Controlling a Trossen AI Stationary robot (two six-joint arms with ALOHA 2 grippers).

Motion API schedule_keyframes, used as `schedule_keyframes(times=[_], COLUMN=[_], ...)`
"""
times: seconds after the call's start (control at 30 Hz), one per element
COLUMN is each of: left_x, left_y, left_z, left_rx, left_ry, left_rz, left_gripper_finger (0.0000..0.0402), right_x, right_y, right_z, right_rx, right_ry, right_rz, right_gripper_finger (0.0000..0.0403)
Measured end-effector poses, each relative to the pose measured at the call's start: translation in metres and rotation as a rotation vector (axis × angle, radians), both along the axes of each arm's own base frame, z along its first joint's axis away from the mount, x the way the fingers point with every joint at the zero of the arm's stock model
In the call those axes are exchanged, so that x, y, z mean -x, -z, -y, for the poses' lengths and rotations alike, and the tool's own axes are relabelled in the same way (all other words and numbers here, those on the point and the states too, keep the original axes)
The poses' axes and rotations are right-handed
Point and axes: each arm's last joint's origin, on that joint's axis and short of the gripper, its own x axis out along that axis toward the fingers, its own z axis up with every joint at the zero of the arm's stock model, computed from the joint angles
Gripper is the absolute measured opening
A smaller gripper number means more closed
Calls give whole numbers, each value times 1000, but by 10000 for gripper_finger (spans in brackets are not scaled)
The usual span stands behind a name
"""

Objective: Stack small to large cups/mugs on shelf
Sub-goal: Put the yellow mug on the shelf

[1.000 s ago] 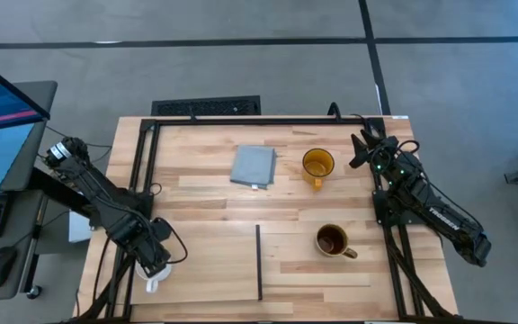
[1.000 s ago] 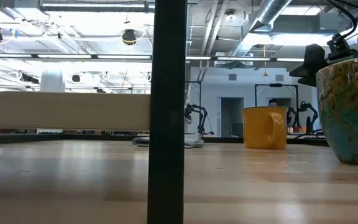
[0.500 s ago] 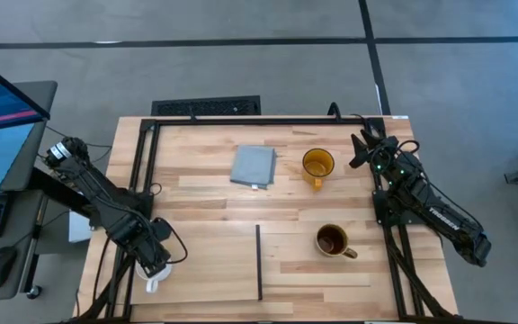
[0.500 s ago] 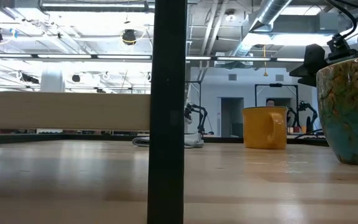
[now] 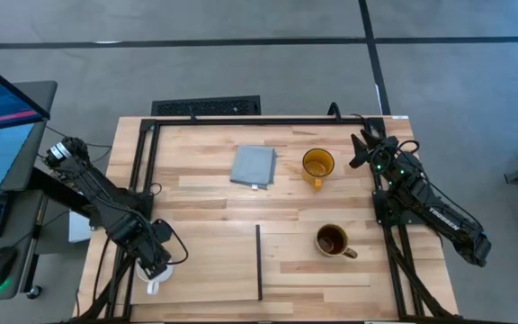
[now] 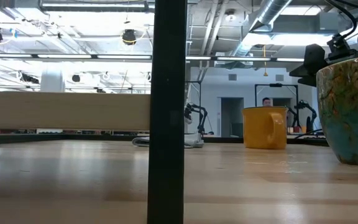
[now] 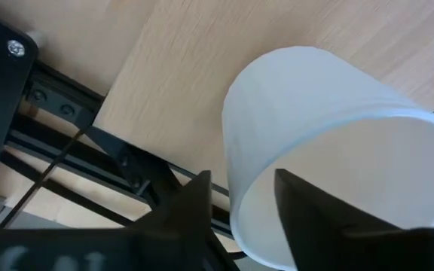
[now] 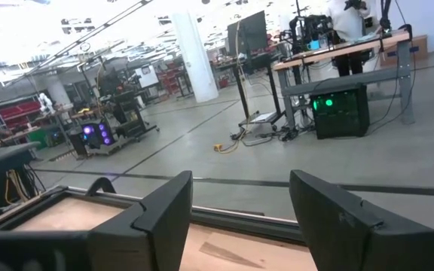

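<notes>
The small white mug (image 5: 151, 284) is at the near left corner of the table, by the left end of the pale wood shelf (image 5: 209, 265) with its black strip (image 5: 259, 261). My left gripper (image 5: 155, 267) is over the mug and opening at its rim; the mug fills the left wrist view (image 7: 315, 105). The yellow mug (image 5: 317, 165) stands at the far right middle. The dark brown mug (image 5: 332, 240) stands right of the strip. My right gripper (image 5: 361, 149) is open and empty at the table's far right, with nothing between its fingers in its wrist view (image 8: 239, 192). My left gripper has let go of the white mug's rim wall (image 7: 239, 197), one finger (image 7: 191, 207) outside and the other (image 7: 307, 203) inside the mouth. The fingers come from above, and the mug's mouth faces the gripper. I cannot tell whether its base rests on the table.
A grey-blue square pad (image 5: 254, 166) lies at the far middle of the table. Black frame rails (image 5: 147, 180) run along the table's left, right and far edges. In the low view the dark mug (image 6: 353, 112) stands close at the right and the yellow mug (image 6: 265, 127) farther back.
</notes>
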Motion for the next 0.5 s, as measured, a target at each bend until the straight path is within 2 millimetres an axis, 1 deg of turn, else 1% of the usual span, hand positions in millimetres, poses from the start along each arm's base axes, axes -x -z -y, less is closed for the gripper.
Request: schedule_keyframes(times=[0.1, 0.2, 0.37, 0.5], left_x=[0, 0, 2, 5], left_y=[0, 0, -1, -11], left_z=[0, 0, -2, -5], left_rx=[0, -1, -17, -45], left_ry=[0, 6, 12, 12], left_rz=[0, -1, -20, -60], left_gripper_finger=[172, 184, 187, 187], right_x=[0, 0, 0, 0], right_y=[0, 0, 0, 0], right_z=[0, 0, 0, 0], right_rx=[0, 0, 0, 0], right_ry=[0, 0, 0, 0], right_rz=[0, 0, 0, 0], right_gripper_finger=[246, 246, 246, 246])
